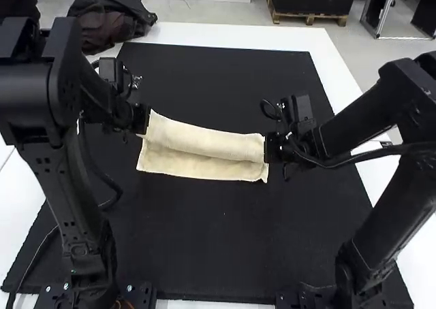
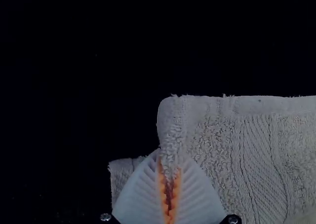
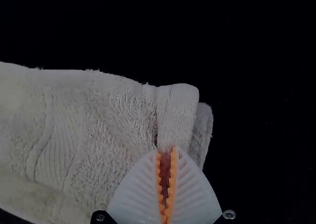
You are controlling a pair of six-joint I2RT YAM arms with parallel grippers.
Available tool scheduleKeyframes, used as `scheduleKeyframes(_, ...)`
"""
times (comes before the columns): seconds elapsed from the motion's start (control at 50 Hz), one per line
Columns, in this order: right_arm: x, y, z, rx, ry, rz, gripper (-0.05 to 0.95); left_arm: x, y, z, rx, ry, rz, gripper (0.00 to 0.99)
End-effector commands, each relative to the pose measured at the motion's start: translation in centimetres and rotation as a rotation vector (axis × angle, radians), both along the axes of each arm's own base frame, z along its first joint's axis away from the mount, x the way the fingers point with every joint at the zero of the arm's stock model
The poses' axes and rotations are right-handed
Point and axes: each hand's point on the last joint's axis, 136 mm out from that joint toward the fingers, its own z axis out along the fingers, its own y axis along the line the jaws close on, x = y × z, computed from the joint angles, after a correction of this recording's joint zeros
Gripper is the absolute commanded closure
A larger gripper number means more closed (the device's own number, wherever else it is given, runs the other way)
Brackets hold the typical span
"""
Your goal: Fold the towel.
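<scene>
The white worktop (image 1: 204,34) carries a broad black mat (image 1: 218,254) that covers most of its surface. Over it stand the two dark arms, the left arm (image 1: 80,207) and the right arm (image 1: 392,220), each bent down toward the middle of the mat.

Between them, on the far half of the mat, is the cream towel (image 1: 204,141), long from side to side and doubled over on itself. Its far part forms a rounded, raised ridge, and a flatter strip of the lower layer shows on the side toward the arms' bases.

The left hand (image 1: 142,120) is at one end of this ridge and the right hand (image 1: 274,148) at the other, both grasping the towel. In the left wrist view, white ribbed fingers (image 2: 140,197) pinch a doubled corner, with the lower layer peeking out beside them. In the right wrist view, the orange pads (image 3: 171,189) stand close together, the folded end caught at their tips. A ribbed woven band (image 2: 259,160) crosses the cloth near each end.
</scene>
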Motion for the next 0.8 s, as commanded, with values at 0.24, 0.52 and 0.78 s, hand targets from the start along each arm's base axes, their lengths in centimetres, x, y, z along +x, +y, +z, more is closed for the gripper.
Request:
scheduleKeyframes(0.24,0.3,-1.6,-1.8,-0.024,0.027,-0.054,0.9,-0.2,0.4,-1.7,0.013,0.029,0.029,0.966)
scheduleKeyframes(0.52,-0.1,-1.7,-3.1,-0.037,0.053,-0.049,0.9,-0.9,0.0,-3.4,0.015,0.06,0.026,0.966)
scheduleKeyframes(0.78,-0.7,-1.8,-4.8,-0.057,0.088,-0.041,0.9,-1.6,-0.4,-5.1,0.025,0.078,0.032,0.966)
